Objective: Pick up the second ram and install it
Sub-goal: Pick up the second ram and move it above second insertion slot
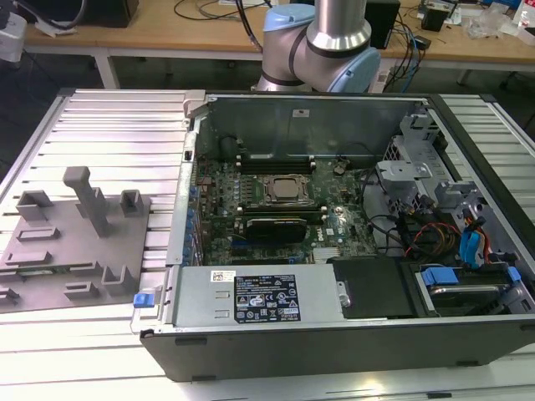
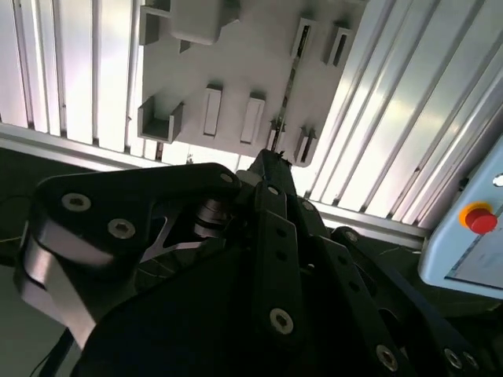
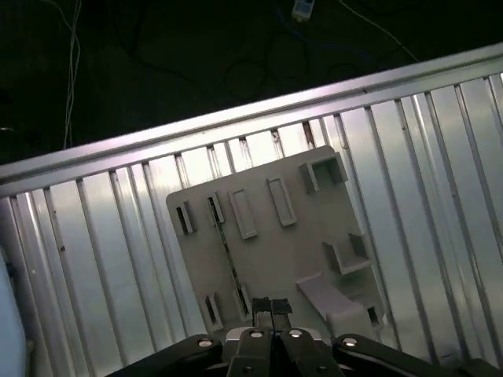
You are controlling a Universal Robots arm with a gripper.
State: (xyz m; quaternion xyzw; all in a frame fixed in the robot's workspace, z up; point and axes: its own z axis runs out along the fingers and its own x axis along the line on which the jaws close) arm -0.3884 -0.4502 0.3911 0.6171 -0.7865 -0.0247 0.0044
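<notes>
Exterior view: an open case point(image 1: 334, 355) lies on the ribbed table point(image 1: 109, 125) with its motherboard point(image 1: 284, 196) exposed. A grey plate point(image 1: 84, 255) sits on the table beside the case, toward the exterior view's left. The arm point(image 1: 326, 33) rises behind the case. Second wrist view: the claw point(image 2: 269, 157) hangs above the plate point(image 2: 236, 63), its tip over the plate's edge. The ram point(image 2: 289, 90) stands on edge in the plate's slotted holders and reads as a thin dark line running away from the claw. The ram's near end is just beside the claw's tip, and contact cannot be confirmed. A red button point(image 2: 481, 218) sits well off to one side of the claw. First wrist view: the claw point(image 3: 270, 305) is clenched, with its pads point(image 3: 259, 305) drawn together and nothing between them. The ram point(image 3: 229, 263) sits in its holders on the plate point(image 3: 275, 259) and passes just beside the claw, apart from the pads and ungripped. The plate's tall block point(image 3: 338, 302) stands near the claw on the opposite side from the ram.
</notes>
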